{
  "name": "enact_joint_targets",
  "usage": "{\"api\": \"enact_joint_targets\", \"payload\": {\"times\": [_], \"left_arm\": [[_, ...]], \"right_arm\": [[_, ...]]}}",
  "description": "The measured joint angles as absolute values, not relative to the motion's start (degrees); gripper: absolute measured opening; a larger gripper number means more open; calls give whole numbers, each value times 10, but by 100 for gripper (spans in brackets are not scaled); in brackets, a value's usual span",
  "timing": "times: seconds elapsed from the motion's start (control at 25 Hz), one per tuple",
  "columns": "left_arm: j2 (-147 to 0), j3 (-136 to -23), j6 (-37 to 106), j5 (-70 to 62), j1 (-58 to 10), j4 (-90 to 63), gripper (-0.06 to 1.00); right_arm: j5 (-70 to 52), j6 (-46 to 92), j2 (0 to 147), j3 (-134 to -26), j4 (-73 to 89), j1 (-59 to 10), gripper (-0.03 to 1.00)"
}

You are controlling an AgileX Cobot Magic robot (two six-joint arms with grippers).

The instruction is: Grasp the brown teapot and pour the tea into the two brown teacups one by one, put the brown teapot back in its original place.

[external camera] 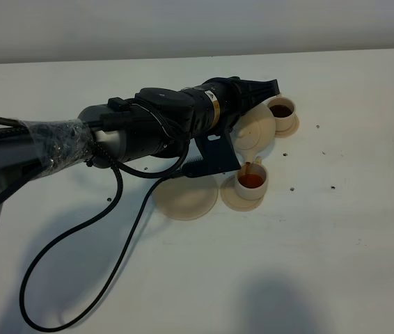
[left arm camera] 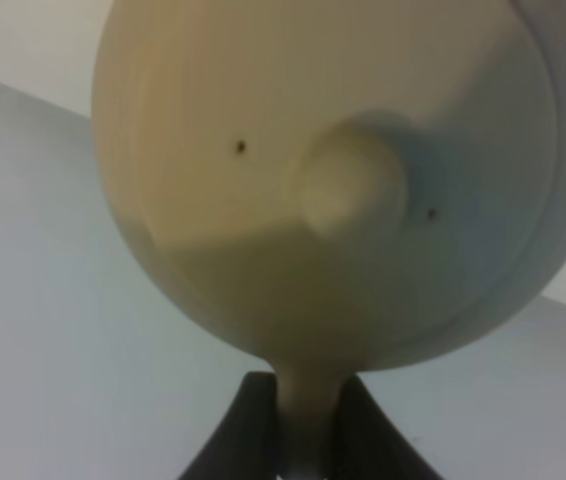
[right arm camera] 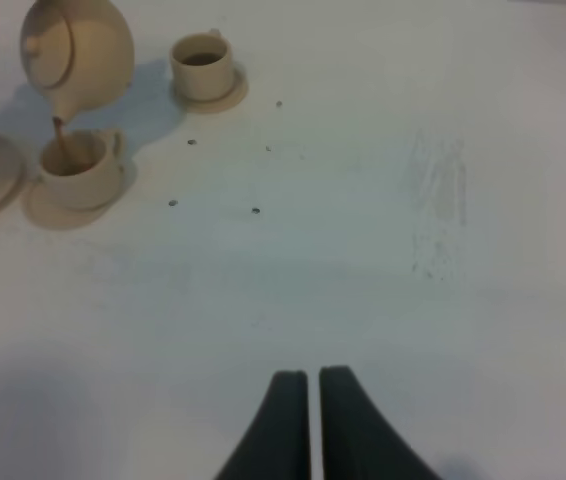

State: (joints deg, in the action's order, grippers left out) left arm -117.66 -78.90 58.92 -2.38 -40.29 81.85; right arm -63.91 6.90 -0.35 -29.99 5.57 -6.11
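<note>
Nearest the high camera lies the black left arm [external camera: 58,142]. Its left gripper [external camera: 242,122] is clamped on the loop handle of the round pale beige ceramic teapot [external camera: 258,129], which hangs tilted, spout down, tea streaming into the near small beige cup [external camera: 251,182] at 6 o'clock. The far small beige cup [external camera: 281,110], at 1 o'clock, already holds tea. For the return, I judge, the wide flat beige saucer [external camera: 184,198] lies at 7 o'clock from the teapot, on this arm's side. The right gripper [right arm camera: 313,378], fingers all but together and empty, rests well apart.

The high camera is looking down at the teapot [external camera: 256,129], the left wrist camera is hugging it, and the right wrist camera is viewing it from afar.
</note>
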Motion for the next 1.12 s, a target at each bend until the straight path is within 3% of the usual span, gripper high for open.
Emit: {"api": "enact_joint_targets", "payload": {"times": [1.12], "left_arm": [[-1177, -789, 589, -6, -403, 846, 8]], "right_arm": [[-639, 69, -3, -300, 56, -61, 3]]}}
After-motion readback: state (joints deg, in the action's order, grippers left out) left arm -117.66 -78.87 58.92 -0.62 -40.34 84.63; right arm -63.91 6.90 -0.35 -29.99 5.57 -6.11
